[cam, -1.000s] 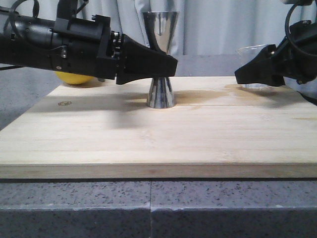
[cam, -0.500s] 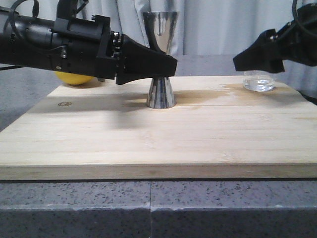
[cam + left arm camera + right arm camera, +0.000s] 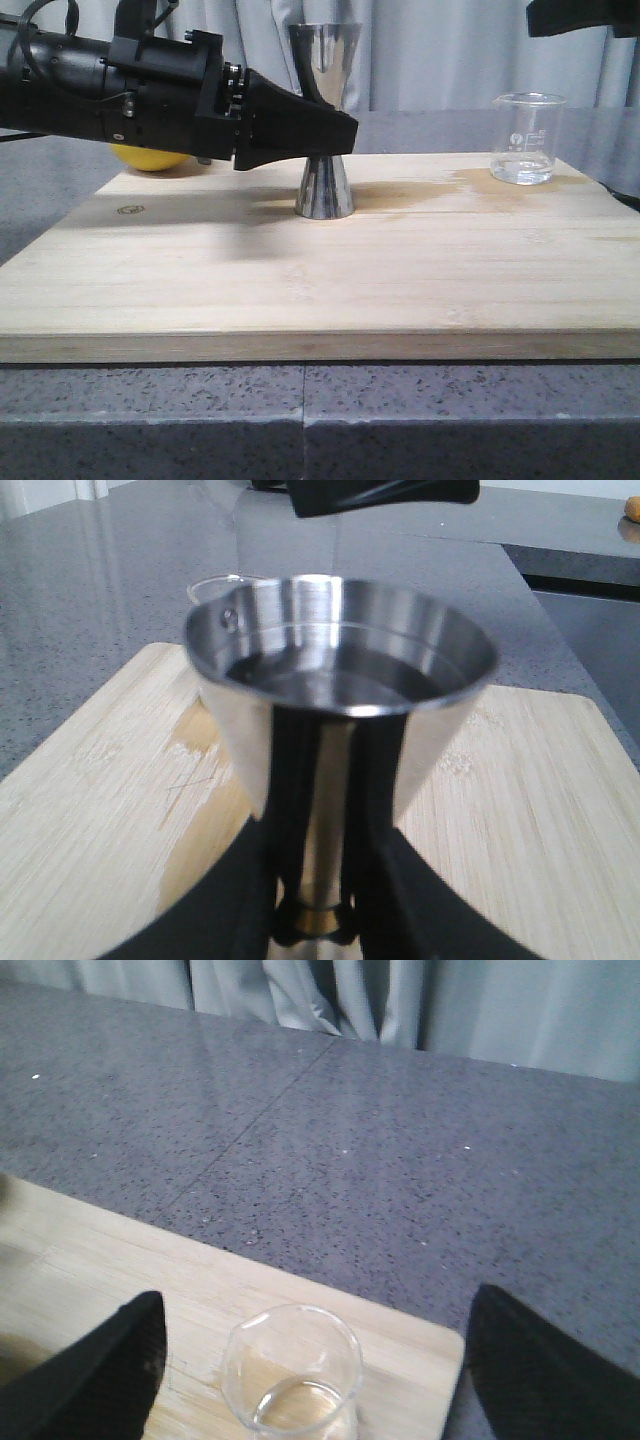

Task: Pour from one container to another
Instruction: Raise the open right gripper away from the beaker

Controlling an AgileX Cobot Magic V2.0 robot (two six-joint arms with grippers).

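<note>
Glass beaker [image 3: 524, 138]: you see it upright at the far right corner of the wooden board [image 3: 320, 270], a little clear liquid inside, untouched. Right hand [image 3: 310, 1360] hangs spread wide above it. Steel jigger [image 3: 325, 120] stands mid-board, clasped at its waist by your left hand [image 3: 335, 130]; a yellow fruit [image 3: 150, 157] lies behind, on the grey desk [image 3: 320, 420].

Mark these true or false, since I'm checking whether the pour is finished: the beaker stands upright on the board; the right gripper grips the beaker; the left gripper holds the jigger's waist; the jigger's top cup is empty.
1. The beaker stands upright on the board. True.
2. The right gripper grips the beaker. False: it is open above it, touching nothing.
3. The left gripper holds the jigger at its waist. True.
4. The jigger's top cup is empty. False: the left wrist view shows liquid in it.
</note>
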